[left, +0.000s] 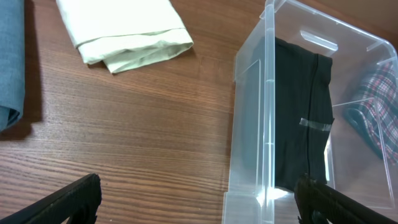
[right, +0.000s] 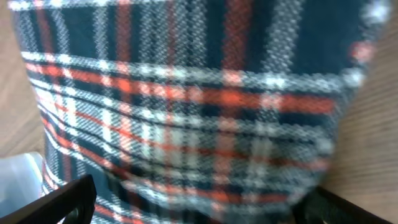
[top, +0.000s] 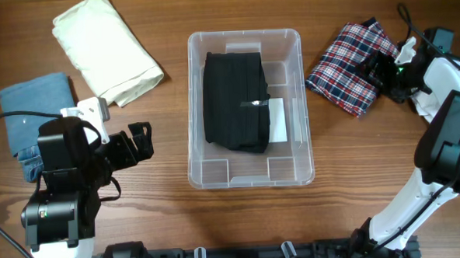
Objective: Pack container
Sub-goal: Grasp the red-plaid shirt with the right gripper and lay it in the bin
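The container (top: 247,169) sits mid-bench with a folded black garment (top: 235,101) inside, so packing looks part done. The step in hand appears to be fetching the plaid cloth (top: 350,65) near the right edge. The right fingers (right: 59,202) hang spread wide, close over it, gripping nothing. Next they must drop, pinch a fold and lift it clear of the container's rim. The left fingers (left: 65,200) are wide open and empty near the front left corner.

- We find a folded black garment (top: 235,101) lying in the clear rectangular plastic container (top: 248,180).
- Left of it: folded cream cloth (top: 106,49), folded blue denim (top: 35,114) farther left.
- Right: folded plaid cloth (top: 352,65).
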